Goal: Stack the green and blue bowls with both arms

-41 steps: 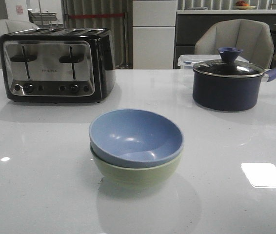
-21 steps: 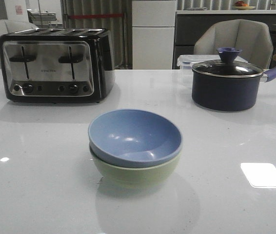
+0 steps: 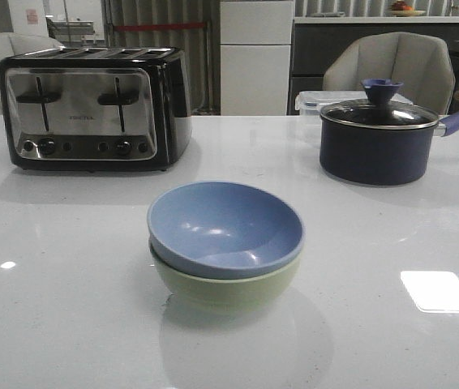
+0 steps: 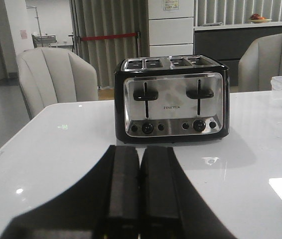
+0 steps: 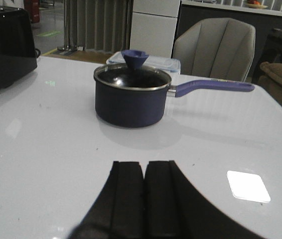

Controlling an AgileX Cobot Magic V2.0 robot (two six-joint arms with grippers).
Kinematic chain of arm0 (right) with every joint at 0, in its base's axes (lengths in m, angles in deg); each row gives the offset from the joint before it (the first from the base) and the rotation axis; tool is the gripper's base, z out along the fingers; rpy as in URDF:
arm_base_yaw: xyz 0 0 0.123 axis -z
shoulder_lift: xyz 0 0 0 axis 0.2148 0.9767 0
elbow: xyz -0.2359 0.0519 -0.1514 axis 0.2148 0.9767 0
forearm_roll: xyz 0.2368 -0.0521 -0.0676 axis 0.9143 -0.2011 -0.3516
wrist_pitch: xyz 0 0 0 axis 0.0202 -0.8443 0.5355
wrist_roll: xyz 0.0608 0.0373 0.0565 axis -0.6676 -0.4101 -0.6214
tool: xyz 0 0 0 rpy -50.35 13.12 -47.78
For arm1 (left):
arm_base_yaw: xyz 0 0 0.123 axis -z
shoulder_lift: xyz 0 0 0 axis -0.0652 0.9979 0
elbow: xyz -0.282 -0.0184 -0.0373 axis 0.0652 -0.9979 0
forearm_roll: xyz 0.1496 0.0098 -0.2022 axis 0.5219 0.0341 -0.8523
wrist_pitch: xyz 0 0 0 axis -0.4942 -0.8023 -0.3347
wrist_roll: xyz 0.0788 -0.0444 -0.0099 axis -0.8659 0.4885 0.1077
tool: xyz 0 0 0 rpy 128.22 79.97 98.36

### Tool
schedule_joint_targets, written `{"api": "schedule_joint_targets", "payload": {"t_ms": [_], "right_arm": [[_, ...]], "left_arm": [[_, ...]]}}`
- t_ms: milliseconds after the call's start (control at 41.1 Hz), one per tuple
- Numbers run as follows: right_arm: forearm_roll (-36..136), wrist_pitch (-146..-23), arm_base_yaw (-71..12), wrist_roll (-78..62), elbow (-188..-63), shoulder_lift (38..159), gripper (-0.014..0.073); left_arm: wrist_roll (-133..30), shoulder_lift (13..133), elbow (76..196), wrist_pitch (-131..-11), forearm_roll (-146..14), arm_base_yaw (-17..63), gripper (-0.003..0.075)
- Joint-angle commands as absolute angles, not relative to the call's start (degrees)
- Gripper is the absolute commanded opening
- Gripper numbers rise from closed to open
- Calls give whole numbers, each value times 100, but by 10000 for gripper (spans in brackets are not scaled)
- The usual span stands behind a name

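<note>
Front view: the blue bowl (image 3: 225,228) sits nested inside the green bowl (image 3: 225,288) near the middle of the white table (image 3: 67,308), tilted slightly so its rim rides higher at the far side. A four-slot toaster (image 3: 92,108) stands behind to the left, a dark navy lidded saucepan (image 3: 379,138) behind to the right. Neither arm appears here.

Left wrist view: the left gripper (image 4: 140,194) is clenched, its black fingers pressed together on nothing, facing the toaster (image 4: 172,99).

Right wrist view: the right gripper (image 5: 144,199) is likewise closed and empty, pointing toward the saucepan (image 5: 131,97) with its purple handle.
</note>
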State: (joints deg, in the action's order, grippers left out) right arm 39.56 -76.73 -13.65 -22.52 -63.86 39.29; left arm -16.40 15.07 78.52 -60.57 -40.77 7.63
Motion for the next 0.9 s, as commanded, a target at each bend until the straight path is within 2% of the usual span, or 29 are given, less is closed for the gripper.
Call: {"api": "schedule_joint_targets", "payload": {"t_ms": [0,877], "right_arm": [[3560,-6772,-1323,-2581,-6403,3816,55],[3635,-6846,-1323,-2849,-6403,3816,55]], "left_arm": [[-1581,1397,7835,-5532,-4086,796,93],[-1581,1397,7835,-5532,-4086,796,93]]}}
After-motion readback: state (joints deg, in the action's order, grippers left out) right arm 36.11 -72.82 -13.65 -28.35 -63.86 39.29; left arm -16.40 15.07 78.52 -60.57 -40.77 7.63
